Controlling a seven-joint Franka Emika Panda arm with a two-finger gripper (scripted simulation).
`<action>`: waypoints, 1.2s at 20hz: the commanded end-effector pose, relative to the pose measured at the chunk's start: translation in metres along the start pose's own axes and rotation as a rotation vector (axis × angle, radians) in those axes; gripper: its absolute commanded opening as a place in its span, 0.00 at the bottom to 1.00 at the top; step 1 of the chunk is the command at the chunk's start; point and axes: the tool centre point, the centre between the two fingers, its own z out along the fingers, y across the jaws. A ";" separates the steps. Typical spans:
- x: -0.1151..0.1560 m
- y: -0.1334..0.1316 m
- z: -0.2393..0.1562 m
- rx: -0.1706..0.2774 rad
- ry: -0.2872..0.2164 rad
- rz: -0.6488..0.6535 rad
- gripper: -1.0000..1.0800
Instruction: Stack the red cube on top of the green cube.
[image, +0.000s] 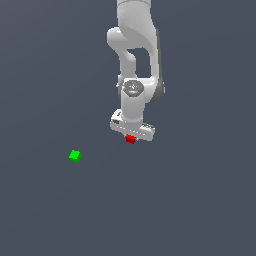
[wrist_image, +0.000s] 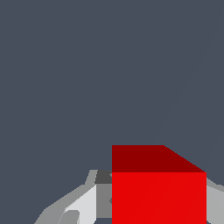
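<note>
The red cube (image: 130, 139) sits directly under the white hand of my gripper (image: 131, 136), between its fingers. It shows at the lower right of the wrist view as a large red cube (wrist_image: 158, 192), with a grey finger (wrist_image: 103, 197) pressed against one side and the other finger (wrist_image: 215, 203) against the opposite side. My gripper (wrist_image: 158, 205) is shut on it. The green cube (image: 75, 156) lies by itself on the dark floor, toward the exterior view's left and a little nearer the camera than the gripper. It is out of the wrist view.
Plain dark grey floor (image: 190, 200) lies all around. The white arm (image: 135, 60) rises above the gripper toward the top of the exterior view.
</note>
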 end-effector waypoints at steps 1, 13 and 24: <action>0.000 0.000 -0.016 0.000 0.000 0.000 0.00; 0.001 0.001 -0.039 0.001 0.001 0.000 0.00; 0.033 0.047 -0.029 0.000 0.001 0.000 0.00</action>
